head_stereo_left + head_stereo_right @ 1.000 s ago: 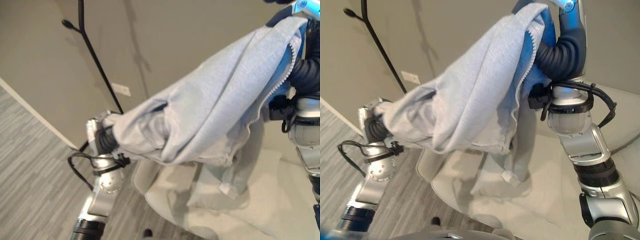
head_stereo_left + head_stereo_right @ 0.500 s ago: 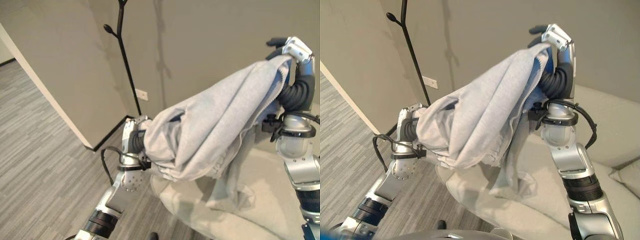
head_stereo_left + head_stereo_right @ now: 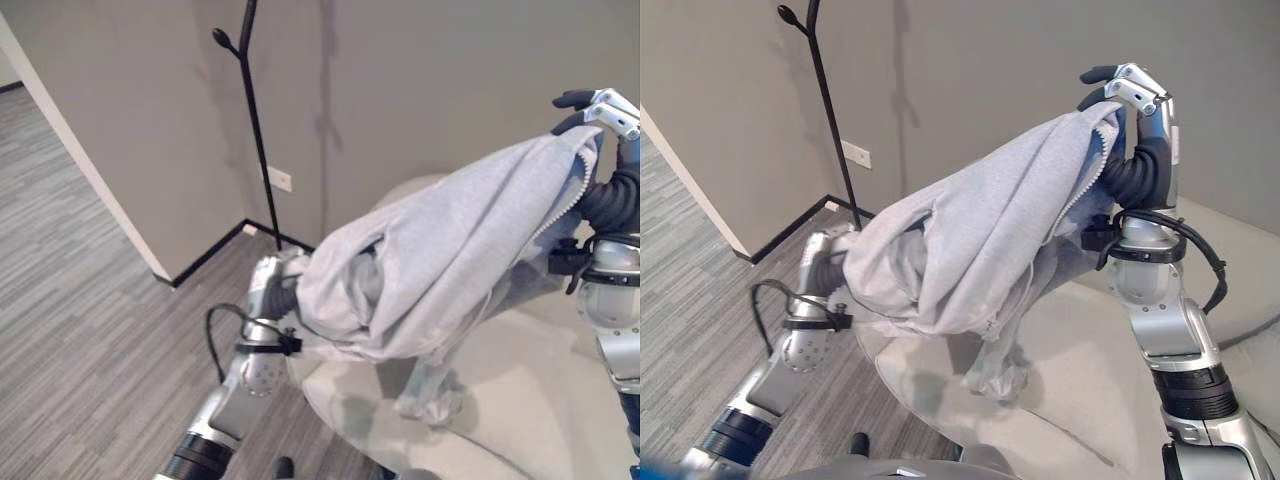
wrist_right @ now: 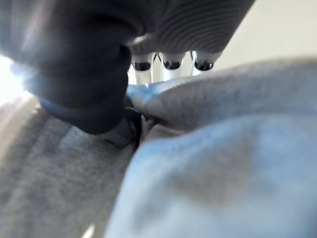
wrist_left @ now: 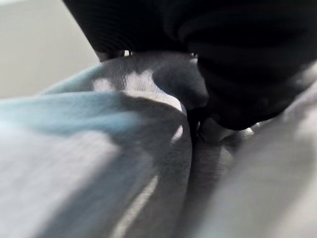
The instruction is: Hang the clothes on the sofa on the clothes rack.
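A grey zip-up hoodie (image 3: pixel 980 240) is sagging between both raised hands above the sofa (image 3: pixel 1080 370) — right hand (image 3: pixel 1130 95) pinching its zipper edge, left hand (image 5: pixel 233 84) clamping bunched cloth. Soft, light, floppy — probably best hooked by the collar onto the rack (image 3: pixel 250 120).

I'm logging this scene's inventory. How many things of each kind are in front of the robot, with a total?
Clothing: 1, the light grey zip-up hooded jacket, held up between the left hand and the right hand.
Racks: 1, the thin black metal clothes rack.
Seats: 1, the cream fabric sofa.
Total: 3.
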Controlling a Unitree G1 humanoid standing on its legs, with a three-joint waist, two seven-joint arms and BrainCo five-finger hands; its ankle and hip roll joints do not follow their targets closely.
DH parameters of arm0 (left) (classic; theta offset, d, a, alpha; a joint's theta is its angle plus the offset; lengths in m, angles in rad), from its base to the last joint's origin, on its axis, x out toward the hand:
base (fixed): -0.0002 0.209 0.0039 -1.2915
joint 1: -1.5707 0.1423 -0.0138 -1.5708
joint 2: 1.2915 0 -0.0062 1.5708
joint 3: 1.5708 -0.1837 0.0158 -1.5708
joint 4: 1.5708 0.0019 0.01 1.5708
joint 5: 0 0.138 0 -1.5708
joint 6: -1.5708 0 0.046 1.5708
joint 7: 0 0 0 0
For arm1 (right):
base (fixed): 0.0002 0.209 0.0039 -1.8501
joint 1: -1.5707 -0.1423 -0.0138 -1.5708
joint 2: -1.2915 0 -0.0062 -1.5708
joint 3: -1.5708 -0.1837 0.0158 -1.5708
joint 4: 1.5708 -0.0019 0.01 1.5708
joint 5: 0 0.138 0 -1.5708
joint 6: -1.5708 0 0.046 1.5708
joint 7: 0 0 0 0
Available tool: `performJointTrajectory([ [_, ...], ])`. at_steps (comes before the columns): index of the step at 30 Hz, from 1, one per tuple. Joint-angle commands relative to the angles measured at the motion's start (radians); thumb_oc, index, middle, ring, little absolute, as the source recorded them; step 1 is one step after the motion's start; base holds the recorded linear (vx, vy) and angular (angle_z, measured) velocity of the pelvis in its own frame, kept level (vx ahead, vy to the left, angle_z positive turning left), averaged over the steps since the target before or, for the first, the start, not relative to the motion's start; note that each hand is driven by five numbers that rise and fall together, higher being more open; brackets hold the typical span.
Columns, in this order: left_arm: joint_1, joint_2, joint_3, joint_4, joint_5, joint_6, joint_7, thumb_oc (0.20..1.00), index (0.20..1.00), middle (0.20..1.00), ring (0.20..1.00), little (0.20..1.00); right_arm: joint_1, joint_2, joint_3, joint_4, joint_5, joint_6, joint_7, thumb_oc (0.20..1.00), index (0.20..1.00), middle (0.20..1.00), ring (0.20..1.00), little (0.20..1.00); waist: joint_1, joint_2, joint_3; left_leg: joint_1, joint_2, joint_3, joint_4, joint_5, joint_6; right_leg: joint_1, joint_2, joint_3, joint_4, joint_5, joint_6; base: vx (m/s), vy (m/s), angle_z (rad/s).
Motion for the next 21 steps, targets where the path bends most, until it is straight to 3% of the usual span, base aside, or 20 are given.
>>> performJointTrajectory([
  [1, -0.031, 0.052, 0.012, -0.052, -0.079, -0.063, -0.041, 0.2, 0.2, 0.2, 0.2, 0.2, -0.034, 0.011, -0.023, -0.049, 0.024, -0.021, -0.023, 0.2, 0.2, 0.2, 0.2, 0.2, 0.027, -0.045, -0.064, 0.095, -0.164, 0.005, 0.018, -0.184, 0.013, 0.05, 0.105, -0.007, -0.163, 0.121, -0.049, 0.17, -0.052, 0.24],
  [4, -0.031, 0.052, -0.012, -0.05, -0.086, -0.067, -0.049, 0.2, 0.2, 0.2, 0.2, 0.2, -0.034, 0.026, -0.014, -0.042, 0.034, -0.023, -0.031, 0.2, 0.2, 0.2, 0.2, 0.2, 0.026, -0.037, -0.055, 0.069, -0.163, 0.005, 0.12, -0.215, 0.003, 0.086, 0.095, -0.015, -0.203, 0.133, -0.048, 0.14, -0.05, 0.18],
  [6, -0.026, 0.05, -0.009, -0.058, -0.097, -0.065, -0.052, 0.2, 0.2, 0.2, 0.2, 0.2, -0.032, 0.034, -0.001, -0.046, 0.024, -0.02, -0.044, 0.2, 0.2, 0.2, 0.2, 0.2, 0.032, -0.029, -0.031, -0.012, -0.157, 0.02, 0.314, -0.193, -0.011, 0.139, 0.075, -0.021, -0.238, 0.133, -0.057, 0.12, -0.007, 0.24],
  [7, -0.026, 0.051, -0.008, -0.059, -0.098, -0.065, -0.053, 0.2, 0.2, 0.2, 0.2, 0.2, -0.032, 0.035, -0.001, -0.046, 0.023, -0.02, -0.044, 0.2, 0.2, 0.2, 0.2, 0.2, 0.03, -0.025, -0.033, -0.015, -0.153, 0.017, 0.328, -0.208, -0.01, 0.146, 0.079, -0.023, -0.244, 0.129, -0.056, 0.14, 0.043, 0.31],
  [8, -0.021, 0.044, -0.005, -0.055, -0.104, -0.063, -0.048, 0.2, 0.2, 0.2, 0.2, 0.2, -0.024, 0.036, 0.002, -0.043, 0.022, -0.015, -0.047, 0.2, 0.2, 0.2, 0.2, 0.2, 0.024, -0.018, -0.026, -0.042, -0.121, 0.034, 0.374, -0.185, -0.009, 0.166, 0.073, -0.028, -0.251, 0.121, -0.06, 0.08, 0.027, 0.19],
  [9, -0.021, 0.043, -0.005, -0.055, -0.105, -0.063, -0.048, 0.2, 0.2, 0.2, 0.2, 0.2, -0.024, 0.036, 0.002, -0.043, 0.022, -0.015, -0.047, 0.2, 0.2, 0.2, 0.2, 0.2, 0.024, -0.017, -0.025, -0.044, -0.12, 0.033, 0.378, -0.185, -0.01, 0.166, 0.073, -0.028, -0.251, 0.121, -0.06, 0.08, 0.049, 0.16],
  [11, -0.019, 0.037, -0.004, -0.051, -0.105, -0.063, -0.055, 0.2, 0.2, 0.2, 0.2, 0.2, -0.001, 0.031, -0.013, -0.043, 0.012, -0.01, -0.05, 0.2, 0.2, 0.2, 0.2, 0.2, 0.008, -0.015, -0.026, -0.047, -0.055, 0.081, 0.319, -0.166, -0.013, 0.167, 0.057, -0.046, -0.244, 0.102, -0.058, 0.09, 0.069, 0.18],
  [13, -0.017, 0.037, -0.006, -0.056, -0.103, -0.063, -0.064, 0.2, 0.2, 0.2, 0.2, 0.2, 0.019, 0.025, -0.029, -0.049, 0.006, -0.009, -0.052, 0.2, 0.2, 0.2, 0.2, 0.2, 0.005, -0.011, -0.038, -0.019, -0.023, 0.105, 0.206, -0.164, -0.024, 0.167, 0.043, -0.064, -0.239, 0.085, -0.05, 0.13, 0.118, 0.17],
  [16, -0.039, 0.031, -0.025, -0.05, -0.097, -0.059, -0.06, 0.2, 0.2, 0.2, 0.2, 0.2, 0.03, 0.02, -0.039, -0.054, 0.006, -0.009, -0.056, 0.2, 0.2, 0.2, 0.2, 0.2, 0.003, 0.003, -0.043, -0.014, -0.004, 0.084, 0.095, -0.11, -0.052, 0.165, 0.03, -0.071, -0.224, 0.064, -0.044, 0.07, 0.137, 0.0],
  [17, -0.06, 0.031, -0.043, -0.049, -0.094, -0.059, -0.062, 0.2, 0.2, 0.2, 0.2, 0.2, 0.035, 0.016, -0.049, -0.053, 0.008, -0.008, -0.059, 0.2, 0.2, 0.2, 0.2, 0.2, 0.001, 0.02, -0.039, -0.043, 0.022, 0.06, 0.015, -0.025, -0.079, 0.158, 0.022, -0.072, -0.2, 0.045, -0.042, 0.05, 0.194, 0.08],
  [18, -0.068, 0.03, -0.05, -0.047, -0.094, -0.059, -0.063, 0.2, 0.2, 0.2, 0.2, 0.2, 0.04, 0.016, -0.055, -0.052, 0.01, -0.008, -0.062, 0.2, 0.2, 0.2, 0.2, 0.2, 0.0, 0.025, -0.038, -0.061, 0.035, 0.044, -0.022, 0.015, -0.092, 0.158, 0.02, -0.07, -0.187, 0.033, -0.042, 0.1, 0.284, 0.18],
  [21, -0.081, 0.024, -0.072, -0.044, -0.098, -0.064, -0.061, 0.2, 0.2, 0.2, 0.2, 0.2, 0.04, 0.016, -0.048, -0.031, 0.018, -0.004, -0.073, 0.2, 0.2, 0.2, 0.2, 0.2, 0.014, 0.029, -0.025, -0.136, 0.073, -0.04, -0.091, 0.046, -0.126, 0.19, -0.006, -0.031, -0.16, -0.01, -0.027, 0.15, 0.261, 0.16],
])
